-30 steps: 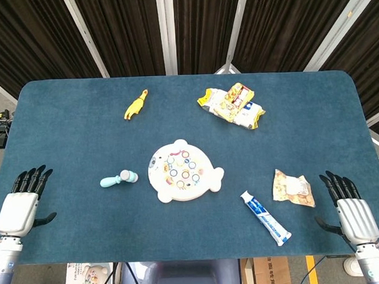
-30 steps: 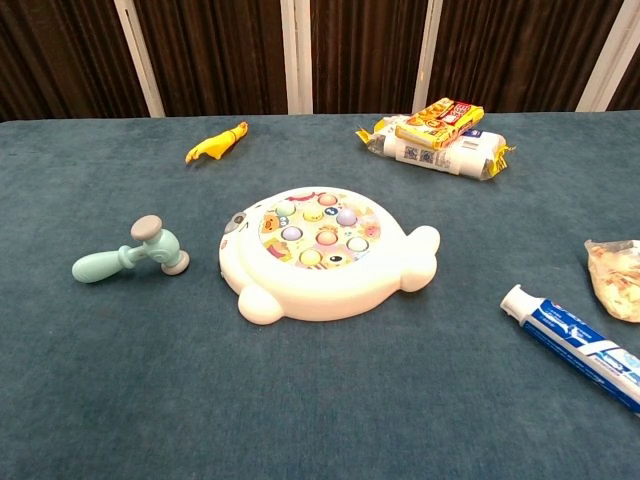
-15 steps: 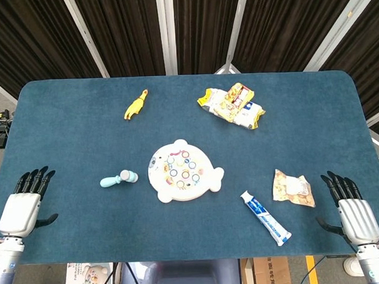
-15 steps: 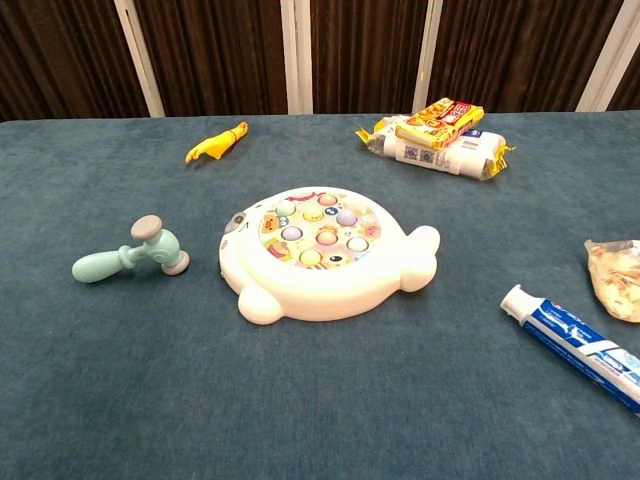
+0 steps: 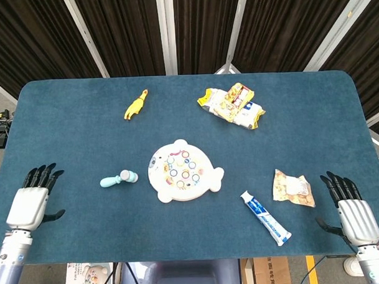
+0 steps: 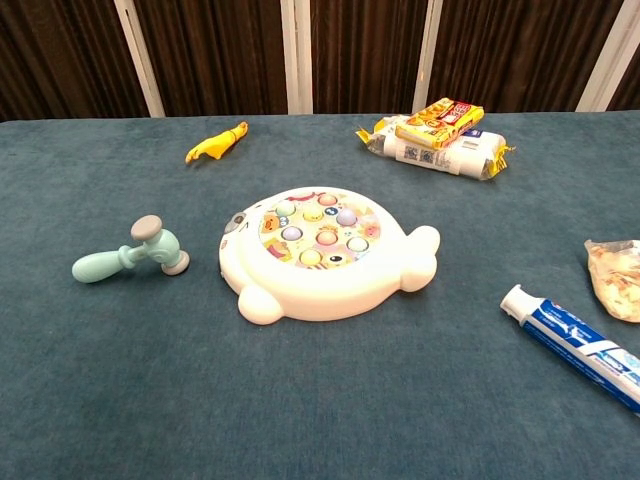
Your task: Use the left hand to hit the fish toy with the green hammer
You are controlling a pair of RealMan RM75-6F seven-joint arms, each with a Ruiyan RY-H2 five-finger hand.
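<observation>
The green hammer [image 5: 119, 179] lies on the counter [image 5: 64, 121] just left of the fish toy [image 5: 183, 171], its long axis running roughly left-right with the handle end toward the left robot hand [image 5: 31, 203]. That hand (empty, fingers spread) sits near the counter's left front corner, far nearer than the right robot hand [image 5: 355, 216], also open and empty.

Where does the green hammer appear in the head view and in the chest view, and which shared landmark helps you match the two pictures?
Head view: the green hammer lies left of centre on the table, lying flat, head end nearest the toy.
Chest view: the hammer lies at the left, handle pointing left.
Shared landmark: the white fish toy sits just right of the hammer in both views, with a gap between them.
</observation>
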